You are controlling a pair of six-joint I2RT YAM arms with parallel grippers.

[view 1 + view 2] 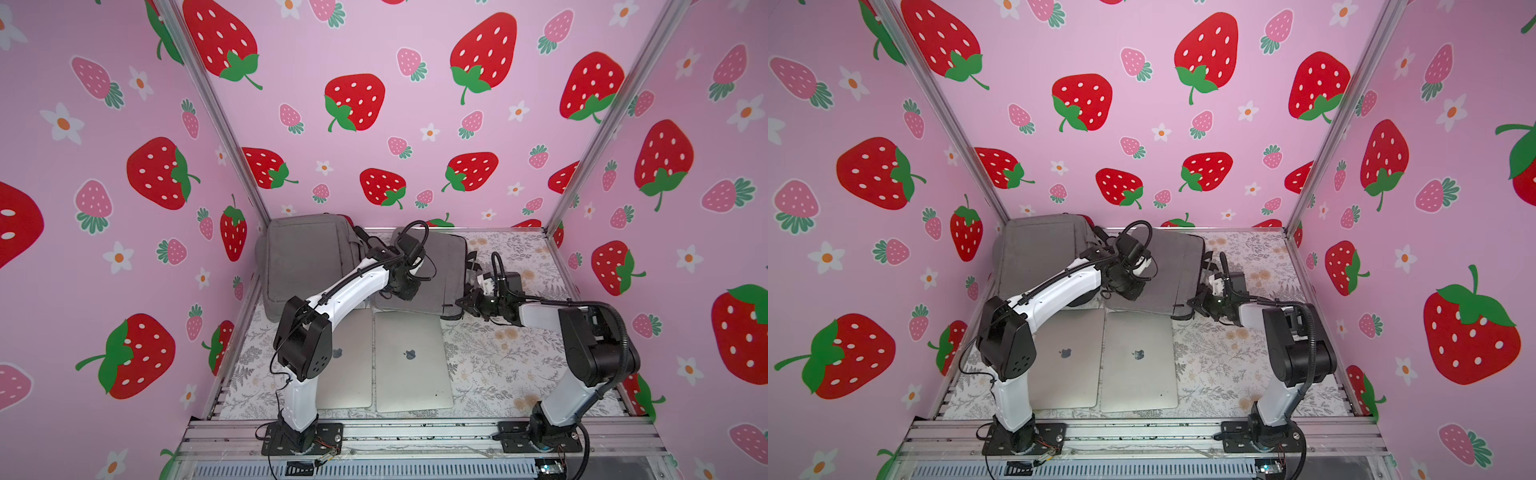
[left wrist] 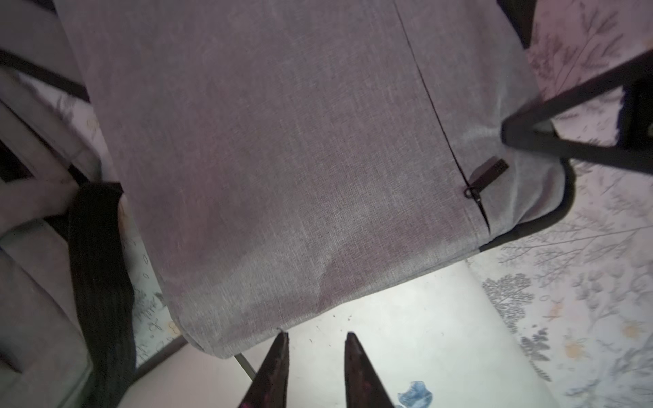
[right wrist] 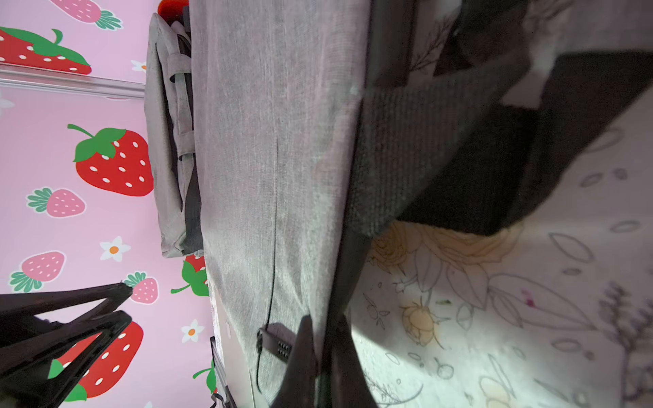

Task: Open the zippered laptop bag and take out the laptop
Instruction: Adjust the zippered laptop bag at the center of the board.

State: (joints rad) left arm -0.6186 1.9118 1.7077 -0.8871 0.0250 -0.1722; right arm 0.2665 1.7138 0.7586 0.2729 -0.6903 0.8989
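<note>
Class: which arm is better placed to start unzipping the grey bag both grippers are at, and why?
Right. The right gripper is closed on the laptop bag's dark-edged corner; the left gripper hangs open over its plain near edge.

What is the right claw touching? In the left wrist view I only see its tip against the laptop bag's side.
Observer: The right wrist view shows the right claw shut on the laptop bag at its dark edge trim, just beside the zipper pull.
Operator: Is any laptop lying outside the bag?
Observer: Yes. In both top views one silver laptop and a second laptop lie side by side, lids closed, on the table in front of the bag.
</note>
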